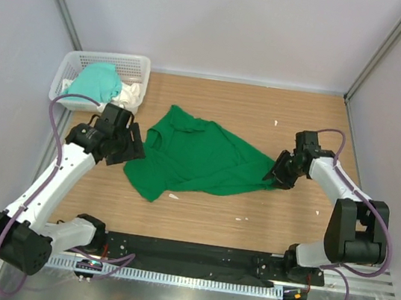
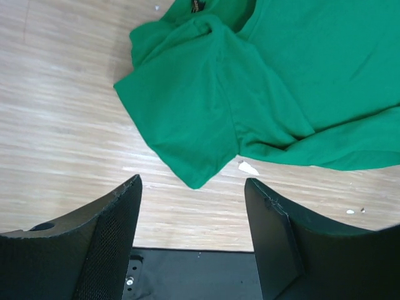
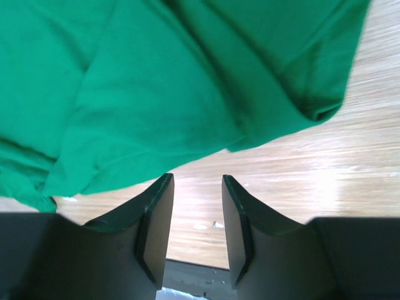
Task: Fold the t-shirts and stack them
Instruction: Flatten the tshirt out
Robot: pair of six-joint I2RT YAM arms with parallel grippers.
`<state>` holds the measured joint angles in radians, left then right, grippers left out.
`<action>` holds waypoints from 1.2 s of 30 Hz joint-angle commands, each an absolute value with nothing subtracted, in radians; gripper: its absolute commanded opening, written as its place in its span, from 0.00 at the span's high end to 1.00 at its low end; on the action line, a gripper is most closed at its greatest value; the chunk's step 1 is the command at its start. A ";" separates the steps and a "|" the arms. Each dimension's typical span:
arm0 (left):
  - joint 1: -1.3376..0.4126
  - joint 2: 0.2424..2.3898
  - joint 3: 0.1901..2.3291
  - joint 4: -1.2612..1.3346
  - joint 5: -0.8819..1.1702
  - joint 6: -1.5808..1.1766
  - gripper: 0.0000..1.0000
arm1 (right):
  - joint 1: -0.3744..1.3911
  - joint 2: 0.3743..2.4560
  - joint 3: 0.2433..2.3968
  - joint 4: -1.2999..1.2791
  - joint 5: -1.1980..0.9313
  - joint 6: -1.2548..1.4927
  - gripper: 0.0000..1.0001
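Observation:
A deep green t-shirt [image 1: 199, 157] lies crumpled and partly spread in the middle of the wooden table. My left gripper [image 1: 127, 148] hovers just off its left edge, jaws wide open and empty. In the left wrist view a sleeve corner of the green t-shirt [image 2: 250, 81] points toward the gap of the left gripper [image 2: 192, 181]. My right gripper [image 1: 280, 174] sits at the shirt's right tip. The right wrist view has the right gripper [image 3: 197, 178] open with a narrow gap, bare wood between its fingers, and the green t-shirt [image 3: 156, 81] just beyond. A mint-teal t-shirt [image 1: 94, 81] lies bunched in the basket.
A white lattice basket [image 1: 141, 66] stands at the back left and also holds a white cloth [image 1: 127, 95]. Small white scraps [image 1: 276, 122] dot the wood. A black strip [image 1: 192, 254] runs along the near edge. Grey walls enclose the table on three sides.

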<state>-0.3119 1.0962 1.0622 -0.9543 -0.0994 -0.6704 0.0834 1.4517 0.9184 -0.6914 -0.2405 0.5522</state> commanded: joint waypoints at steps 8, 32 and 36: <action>-0.310 1.097 1.062 -0.965 -0.061 -0.704 0.33 | 0.025 1.471 0.868 -0.525 -0.256 0.603 0.52; -0.310 1.106 1.074 -0.966 -0.057 -0.693 0.34 | 0.017 1.465 0.839 -0.542 -0.230 0.612 0.53; -0.310 1.100 1.071 -0.966 -0.057 -0.693 0.33 | 0.014 1.470 0.824 -0.511 -0.238 0.614 0.55</action>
<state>-0.3119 1.1049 1.0523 -0.9668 -0.0662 -0.6991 0.0189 1.5002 0.8284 -0.5415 -0.2459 0.6048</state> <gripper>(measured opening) 0.667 0.459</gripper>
